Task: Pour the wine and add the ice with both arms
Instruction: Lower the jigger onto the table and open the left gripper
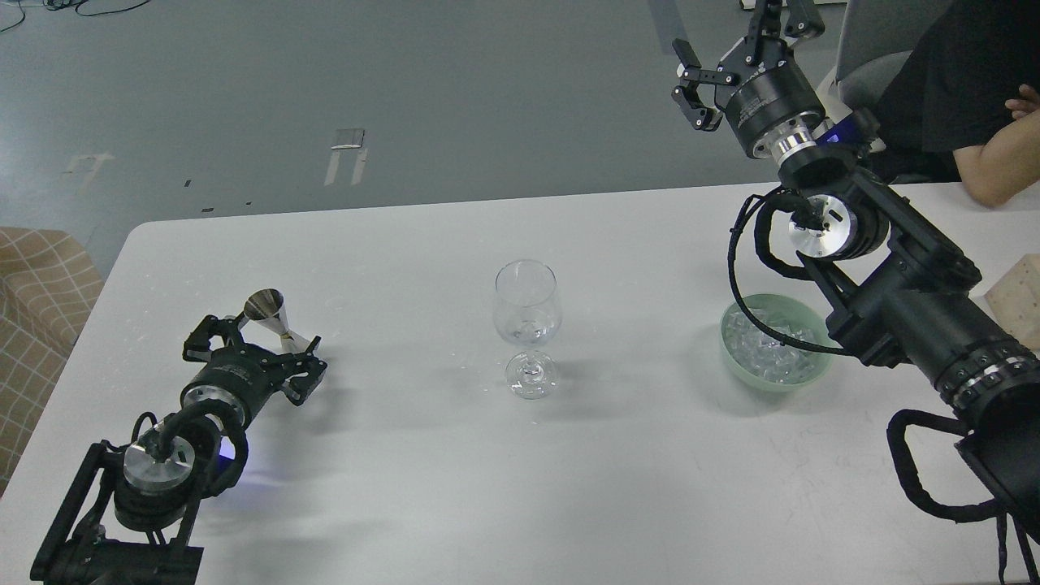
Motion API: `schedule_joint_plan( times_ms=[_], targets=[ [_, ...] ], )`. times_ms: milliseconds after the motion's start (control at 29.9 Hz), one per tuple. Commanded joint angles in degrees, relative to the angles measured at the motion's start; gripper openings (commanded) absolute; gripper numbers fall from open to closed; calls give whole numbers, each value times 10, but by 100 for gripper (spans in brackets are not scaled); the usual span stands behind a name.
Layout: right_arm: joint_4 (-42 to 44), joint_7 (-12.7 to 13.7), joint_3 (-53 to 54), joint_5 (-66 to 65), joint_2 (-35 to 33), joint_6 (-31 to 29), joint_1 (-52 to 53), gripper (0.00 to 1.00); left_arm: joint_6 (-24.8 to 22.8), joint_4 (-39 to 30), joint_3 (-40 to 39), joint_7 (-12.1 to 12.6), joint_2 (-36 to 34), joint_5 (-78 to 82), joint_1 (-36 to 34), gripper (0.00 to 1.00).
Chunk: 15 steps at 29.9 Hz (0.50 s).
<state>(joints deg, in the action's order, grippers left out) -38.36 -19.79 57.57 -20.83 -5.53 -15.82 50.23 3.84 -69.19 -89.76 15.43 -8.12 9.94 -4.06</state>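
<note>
A clear stemmed wine glass (pixel 526 325) stands upright at the table's middle and looks empty. A pale green bowl (pixel 731 351) to its right holds several clear ice cubes (pixel 768 348). My right arm crosses over the bowl's right side. My right gripper (pixel 743 50) is raised high beyond the table's far edge, open and empty. My left gripper (pixel 272 343) lies low on the table at the left with its fingers spread. A small silver jigger (pixel 266 309) stands between its fingertips. I cannot tell if the fingers touch it.
A seated person's arm (pixel 995 162) rests on the table's far right corner. A pale block (pixel 1020 294) sits at the right edge. A checked sofa (pixel 36 309) stands left of the table. The white table (pixel 520 487) is bare in front of the glass.
</note>
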Motion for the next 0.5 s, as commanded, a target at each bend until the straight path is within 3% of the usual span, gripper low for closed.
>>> schedule_joint_plan(
  times_ms=[0, 167, 468],
  targets=[
    [0, 0, 1, 1, -3, 0, -1, 100, -3, -8, -20, 14, -1, 0, 19, 98],
    [-1, 0, 1, 1, -10, -1, -2, 100, -48, -42, -47, 60, -7, -3, 71, 98],
    [-7, 0, 0, 1, -26, -2, -5, 100, -71, -86, -75, 77, -28, -3, 125, 98]
  ],
)
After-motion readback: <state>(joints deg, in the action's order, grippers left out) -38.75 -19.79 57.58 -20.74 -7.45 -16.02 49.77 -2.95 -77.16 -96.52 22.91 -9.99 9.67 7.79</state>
